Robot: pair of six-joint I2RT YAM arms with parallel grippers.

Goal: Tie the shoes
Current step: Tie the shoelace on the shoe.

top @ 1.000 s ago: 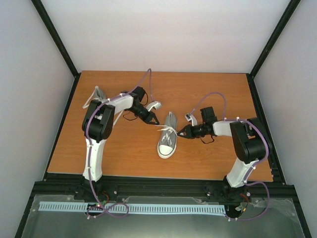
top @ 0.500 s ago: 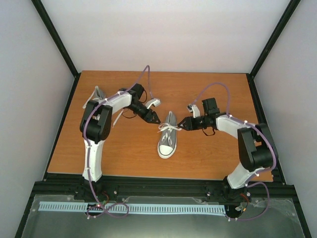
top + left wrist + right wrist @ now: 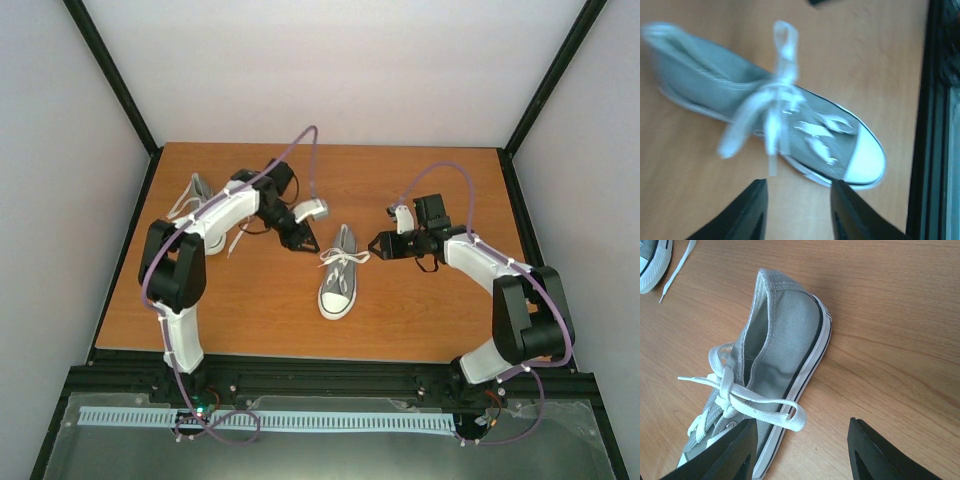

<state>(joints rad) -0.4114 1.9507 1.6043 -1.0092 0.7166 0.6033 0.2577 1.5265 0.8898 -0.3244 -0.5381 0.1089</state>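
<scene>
One grey shoe (image 3: pixel 338 280) with a white toe cap lies in the middle of the table, toe toward the arms. Its white laces (image 3: pixel 343 258) form a bow with a loop (image 3: pixel 790 415) hanging over the sole. My left gripper (image 3: pixel 306 243) hovers just left of the bow, open and empty; the shoe (image 3: pixel 805 130) shows blurred in the left wrist view. My right gripper (image 3: pixel 376 245) sits just right of the bow, open, with the loop lying near its left finger (image 3: pixel 730 452). The second shoe (image 3: pixel 198 190) lies at the far left, partly behind the left arm.
A loose lace (image 3: pixel 677 270) trails from the second shoe's toe (image 3: pixel 652 257). Black frame rails (image 3: pixel 320 365) border the wooden table (image 3: pixel 420 320).
Both grippers were shut at the laces a second ago. They have opened, let go and drawn back from the bow, the right one up and to the right.
</scene>
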